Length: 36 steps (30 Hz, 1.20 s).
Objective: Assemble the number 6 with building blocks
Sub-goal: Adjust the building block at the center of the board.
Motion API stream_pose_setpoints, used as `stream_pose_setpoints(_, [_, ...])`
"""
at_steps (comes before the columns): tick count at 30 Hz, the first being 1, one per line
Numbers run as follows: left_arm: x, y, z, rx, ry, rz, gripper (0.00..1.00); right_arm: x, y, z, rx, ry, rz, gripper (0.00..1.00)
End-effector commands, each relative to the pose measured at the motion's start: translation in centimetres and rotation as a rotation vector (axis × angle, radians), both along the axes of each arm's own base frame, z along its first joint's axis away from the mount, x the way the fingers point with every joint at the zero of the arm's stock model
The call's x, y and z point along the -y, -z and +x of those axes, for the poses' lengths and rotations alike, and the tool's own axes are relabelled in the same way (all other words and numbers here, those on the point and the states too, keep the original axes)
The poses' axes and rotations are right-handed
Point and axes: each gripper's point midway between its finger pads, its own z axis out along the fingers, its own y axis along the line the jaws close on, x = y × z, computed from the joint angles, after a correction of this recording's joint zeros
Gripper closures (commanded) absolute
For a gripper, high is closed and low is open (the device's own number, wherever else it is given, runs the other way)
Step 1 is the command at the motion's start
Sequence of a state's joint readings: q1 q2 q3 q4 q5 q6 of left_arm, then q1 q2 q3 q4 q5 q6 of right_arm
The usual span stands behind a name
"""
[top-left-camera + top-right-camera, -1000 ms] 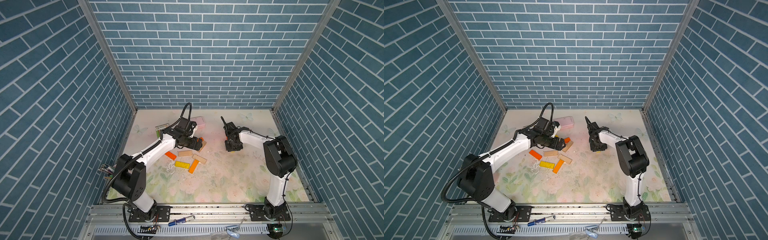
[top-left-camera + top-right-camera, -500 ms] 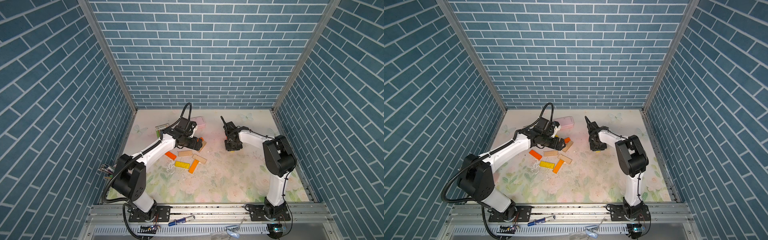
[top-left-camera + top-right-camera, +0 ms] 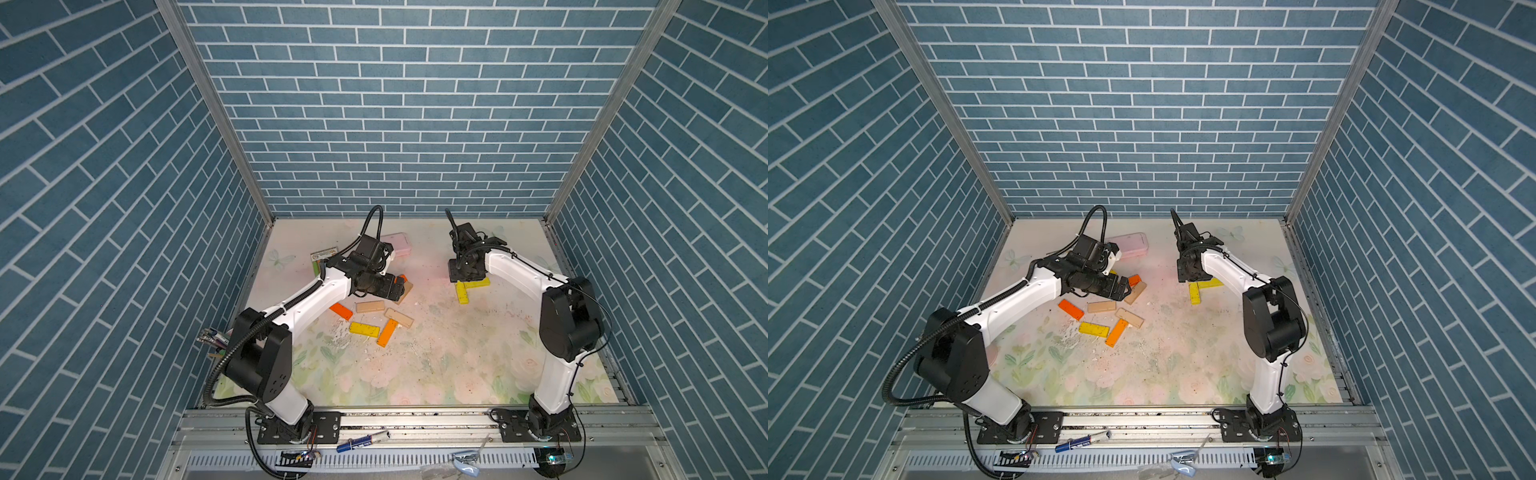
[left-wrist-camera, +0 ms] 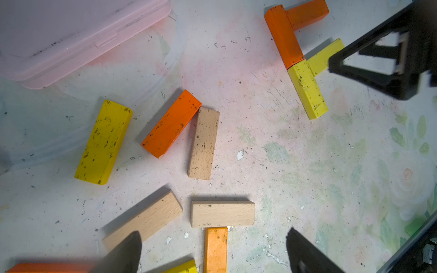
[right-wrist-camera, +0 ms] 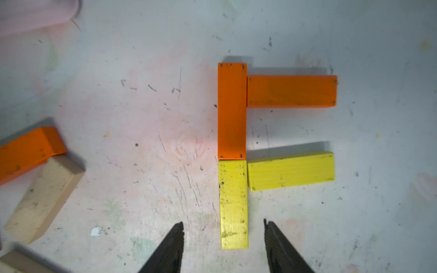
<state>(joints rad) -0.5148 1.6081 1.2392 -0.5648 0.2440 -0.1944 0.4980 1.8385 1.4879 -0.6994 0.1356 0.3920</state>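
Left claw: jaws wide apart, empty, hanging over the loose bars at lower centre of the left wrist view.
Loose bars: centre-left of the mat in both top views; orange, yellow and tan pieces scattered, a few touching.
Next pick: the tan bar just above the left claw looks easiest; it lies square, though an orange bar butts its lower side, so close across the free ends.
Pink case: upper left of the left wrist view, lid shut, contents unseen.
Number 6: right of centre in the right wrist view; four bars so far, an orange and a yellow spine with an orange and a yellow arm, an F shape.
Still needed: likely two bars to close the lower loop.
Right claw: jaws parted either side of the yellow spine, not touching it; already lifted well clear of the bars.
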Motion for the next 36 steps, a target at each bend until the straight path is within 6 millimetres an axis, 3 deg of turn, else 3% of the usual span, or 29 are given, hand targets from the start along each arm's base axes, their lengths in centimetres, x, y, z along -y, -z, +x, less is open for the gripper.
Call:
stream_pose_setpoints(1, [-0.8, -0.2, -0.2, 0.003, -0.022, 0.029, 0.04, 1.0, -2.9, -0.6, 0.079, 0.009, 0.023, 0.44])
stream_pose_setpoints(8, [-1.2, 0.9, -0.1, 0.002, -0.019, 0.092, 0.06, 3.2, -3.7, -2.1, 0.193, 0.103, 0.13, 0.45])
stream_pose_setpoints(15, [-1.3, 2.4, -0.2, -0.011, 0.0, 0.161, 0.07, 6.6, -0.9, -3.2, 0.144, 0.196, 0.207, 0.45])
stream_pose_setpoints(20, [-1.0, 2.5, -0.1, -0.015, 0.008, 0.159, 0.08, 8.4, 0.7, -1.0, 0.097, 0.196, 0.156, 0.45])
stream_pose_setpoints(28, [-1.1, 2.4, -0.1, -0.006, 0.023, 0.165, 0.07, 9.2, 2.6, 4.1, 0.031, 0.05, 0.03, 0.42])
stream_pose_setpoints(36, [-1.1, 2.5, -0.1, -0.008, 0.043, 0.176, 0.06, 10.0, 4.8, 5.7, -0.006, -0.077, 0.005, 0.28])
